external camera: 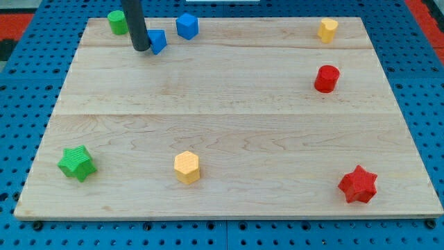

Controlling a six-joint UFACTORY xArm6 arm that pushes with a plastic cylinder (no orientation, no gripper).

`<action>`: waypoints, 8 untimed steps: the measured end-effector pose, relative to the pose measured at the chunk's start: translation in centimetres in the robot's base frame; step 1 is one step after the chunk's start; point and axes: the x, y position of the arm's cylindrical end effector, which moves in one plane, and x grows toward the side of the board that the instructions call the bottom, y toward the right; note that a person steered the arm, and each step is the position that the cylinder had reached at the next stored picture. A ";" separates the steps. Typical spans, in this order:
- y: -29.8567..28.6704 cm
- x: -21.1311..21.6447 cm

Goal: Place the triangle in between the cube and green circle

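Now my tip [141, 48] touches the left side of the blue triangle [158, 41], holding nothing since it only pushes, and the triangle already sits between the green circle [117, 21] and blue cube [187, 26], so I think little is left.

no text, label or number can be read anywhere here.

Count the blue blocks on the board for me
2. One blue block sits near the view's top edge, left of centre. The other blue block is just below-left of it, touching my tip, which partly covers it. None seem hidden.
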 end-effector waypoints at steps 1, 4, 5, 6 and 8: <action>0.2 0.8; 3.8 -0.8; 3.8 -3.3; 3.6 -4.8; 3.0 -1.5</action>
